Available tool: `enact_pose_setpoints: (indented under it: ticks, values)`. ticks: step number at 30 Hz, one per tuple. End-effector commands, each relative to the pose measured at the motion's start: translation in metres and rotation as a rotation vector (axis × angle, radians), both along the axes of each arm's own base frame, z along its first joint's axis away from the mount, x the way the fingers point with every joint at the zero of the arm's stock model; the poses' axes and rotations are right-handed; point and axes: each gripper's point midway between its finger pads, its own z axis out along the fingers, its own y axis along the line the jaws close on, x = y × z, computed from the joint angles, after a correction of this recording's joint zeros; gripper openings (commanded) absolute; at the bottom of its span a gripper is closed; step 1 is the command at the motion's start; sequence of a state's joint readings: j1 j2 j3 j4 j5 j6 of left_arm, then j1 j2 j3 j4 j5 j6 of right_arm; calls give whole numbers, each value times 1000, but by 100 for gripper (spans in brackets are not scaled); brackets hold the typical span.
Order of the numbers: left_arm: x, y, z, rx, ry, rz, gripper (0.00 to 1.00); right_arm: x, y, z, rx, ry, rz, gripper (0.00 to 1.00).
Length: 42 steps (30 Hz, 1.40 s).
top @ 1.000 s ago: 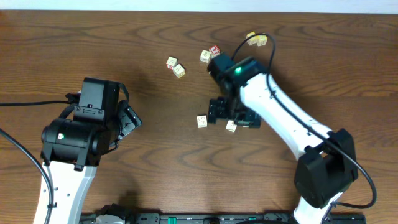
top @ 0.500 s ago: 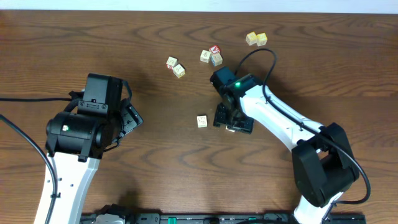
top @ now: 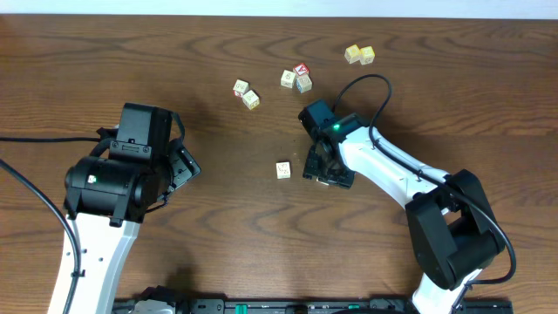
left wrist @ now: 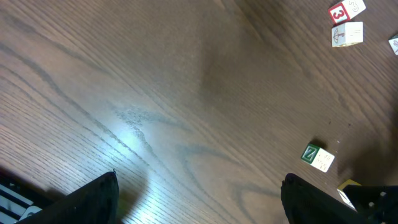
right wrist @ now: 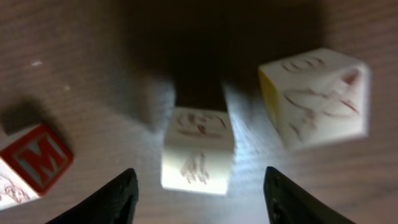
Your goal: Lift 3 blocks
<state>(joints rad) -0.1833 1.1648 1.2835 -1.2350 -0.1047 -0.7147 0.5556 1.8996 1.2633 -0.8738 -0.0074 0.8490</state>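
Note:
A cream-white block [right wrist: 198, 149] with faint orange marks lies on the table between my right gripper's [right wrist: 199, 186] fingers, with a gap on each side; the jaws are open. Overhead, the right gripper [top: 329, 170] points down and hides this block. A second cream block [right wrist: 314, 96] with a yellow side lies just to its right. Another cream block [top: 283, 170] with a green side [left wrist: 317, 157] sits left of the right gripper. My left gripper [left wrist: 199, 199] hovers open over bare wood, far left [top: 183, 166].
A red M cube [right wrist: 34, 158] lies left of the right fingers. At the back stand two cream cubes [top: 246, 93], a red-topped cluster [top: 298, 77] and two yellow cubes [top: 359, 54]. The right arm's cable [top: 375, 87] loops above the table.
My right gripper has come down over the block that lay beside it, now covering it overhead, and its jaws have narrowed. The left arm shifted slightly right and then held still.

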Motion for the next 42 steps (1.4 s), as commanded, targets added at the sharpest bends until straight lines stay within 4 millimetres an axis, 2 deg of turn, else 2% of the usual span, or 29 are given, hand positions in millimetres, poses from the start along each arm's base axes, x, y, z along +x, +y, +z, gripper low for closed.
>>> enact_pose_setpoints:
  ticks: [1,3,9,15,20,24,36,42]
  values:
    - [-1,4,-2,12,10,23,84,0,-1,-3,4,-22,2,58]
    - [-1,4,-2,12,10,24,84,1,-1,-4,4,-28,3,57]
    - [-1,4,-2,12,10,23,84,5,-1,-7,2,-54,7,44]
    - [-1,4,-2,12,10,23,84,11,1,-7,4,-79,73,38]
    - [-1,4,-2,12,10,23,84,17,-5,-7,-40,-111,107,35]
    - [-1,4,-2,12,11,23,84,19,-6,-7,-45,-118,106,25]
    - [-2,5,-3,13,14,24,84,34,3,-4,-16,-184,152,24]
    - [-2,5,-3,13,14,24,84,31,1,-5,-24,-172,164,25]
